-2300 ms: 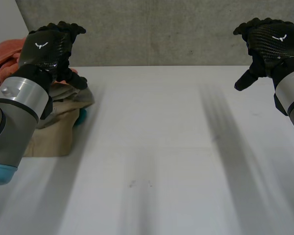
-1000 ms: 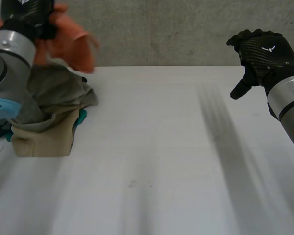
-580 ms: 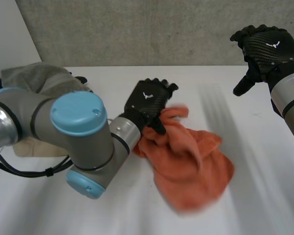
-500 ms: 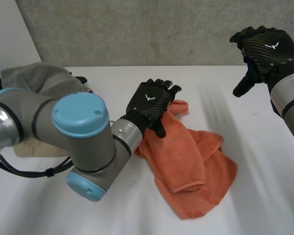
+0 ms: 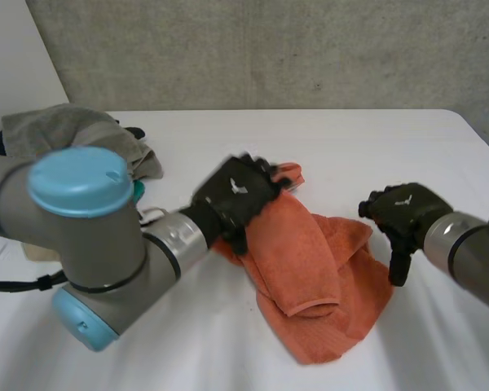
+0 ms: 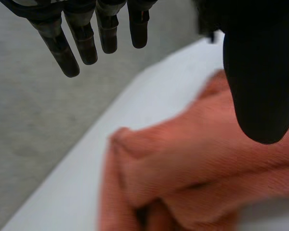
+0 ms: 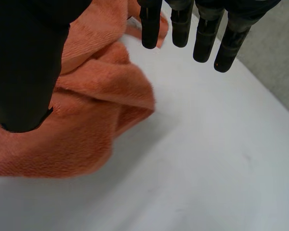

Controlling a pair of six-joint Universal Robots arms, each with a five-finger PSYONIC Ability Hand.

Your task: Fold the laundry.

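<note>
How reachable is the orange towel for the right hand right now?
Probably yes. The right hand is open right beside the orange towel, at its edge, with nothing between them. The left hand is open over the towel's opposite side, out of the way.

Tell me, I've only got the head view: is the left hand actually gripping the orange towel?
Observer: No. Its wrist view shows the left hand open, fingers straight, above the towel without pinching it.
Operator: And the other one?
Observer: Open too. In its wrist view the right hand has its thumb over the towel's edge and its straight fingers over bare table.
</note>
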